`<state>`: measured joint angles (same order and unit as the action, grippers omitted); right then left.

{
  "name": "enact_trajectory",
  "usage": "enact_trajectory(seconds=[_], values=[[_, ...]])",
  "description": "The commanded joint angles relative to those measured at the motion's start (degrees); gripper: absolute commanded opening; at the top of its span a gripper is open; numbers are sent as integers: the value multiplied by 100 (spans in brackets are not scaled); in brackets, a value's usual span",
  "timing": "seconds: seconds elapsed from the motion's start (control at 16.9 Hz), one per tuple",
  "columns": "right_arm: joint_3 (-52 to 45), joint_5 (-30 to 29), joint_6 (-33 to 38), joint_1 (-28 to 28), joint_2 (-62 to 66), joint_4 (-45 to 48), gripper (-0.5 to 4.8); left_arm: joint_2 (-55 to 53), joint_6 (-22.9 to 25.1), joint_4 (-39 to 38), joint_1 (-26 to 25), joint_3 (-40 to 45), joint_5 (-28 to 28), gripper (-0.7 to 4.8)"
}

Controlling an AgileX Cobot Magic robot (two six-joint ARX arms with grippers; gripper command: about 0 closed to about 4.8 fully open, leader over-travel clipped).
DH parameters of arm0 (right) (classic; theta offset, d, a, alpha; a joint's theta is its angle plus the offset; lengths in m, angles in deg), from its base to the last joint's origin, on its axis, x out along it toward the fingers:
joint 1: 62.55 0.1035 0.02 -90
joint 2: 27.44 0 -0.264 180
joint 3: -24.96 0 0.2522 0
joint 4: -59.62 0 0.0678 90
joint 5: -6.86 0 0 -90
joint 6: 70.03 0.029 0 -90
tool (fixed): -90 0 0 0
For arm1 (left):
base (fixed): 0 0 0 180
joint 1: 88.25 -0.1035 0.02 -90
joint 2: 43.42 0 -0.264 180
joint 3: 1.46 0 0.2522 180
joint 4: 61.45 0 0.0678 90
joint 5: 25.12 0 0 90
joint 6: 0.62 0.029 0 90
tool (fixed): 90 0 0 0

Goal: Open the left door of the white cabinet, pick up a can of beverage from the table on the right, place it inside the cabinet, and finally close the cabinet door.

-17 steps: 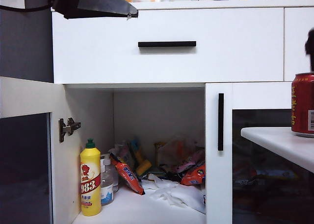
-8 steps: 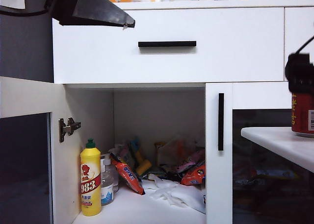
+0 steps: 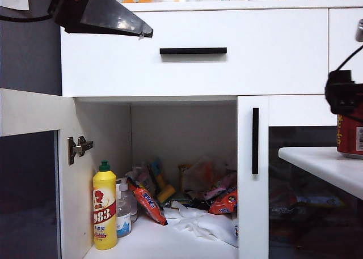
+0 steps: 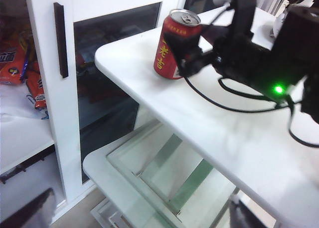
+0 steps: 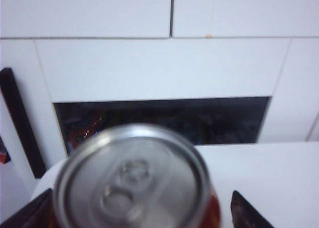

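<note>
flanking the can of beverage [image 5: 132, 180] on the table [image 4: 209, 133] — right tool [image 5: 141, 208] released, left tool [image 3: 122, 21] released, raised

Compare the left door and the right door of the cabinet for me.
The left door is swung wide open, its hinge exposed; the right door is shut flat. The right door shows its black bar handle; the left door's handle is not in view. Both are white-framed with dark glass panels.
</note>
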<state>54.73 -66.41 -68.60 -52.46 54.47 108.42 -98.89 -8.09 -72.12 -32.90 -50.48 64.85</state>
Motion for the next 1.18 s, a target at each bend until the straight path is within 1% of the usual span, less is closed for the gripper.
enact_trajectory(seconds=[0.06, 0.53, 0.65, 0.71, 1.0, 1.06, 1.18], values=[[140, -17, -15, 7, 109, 24, 479, 11, 17, 35, 0, -9, -39, 479], [138, 2, 7, 4, 107, -118, 479, 11, 15, 35, 0, -9, -42, 479], [138, 2, 4, 4, 107, -120, 183, 11, 13, 35, 0, -9, -42, 479], [138, 0, 4, 4, 107, -120, 98, 11, 13, 35, 0, -9, -39, 479], [138, -66, 2, 20, 83, -52, 102, 15, 9, 35, 0, -9, -42, 479], [138, -223, -17, 48, 11, -48, 118, 22, 7, 35, 0, -11, -42, 479], [138, -885, -17, 68, -302, -68, 118, 72, 0, 37, 0, -15, -42, 479]])
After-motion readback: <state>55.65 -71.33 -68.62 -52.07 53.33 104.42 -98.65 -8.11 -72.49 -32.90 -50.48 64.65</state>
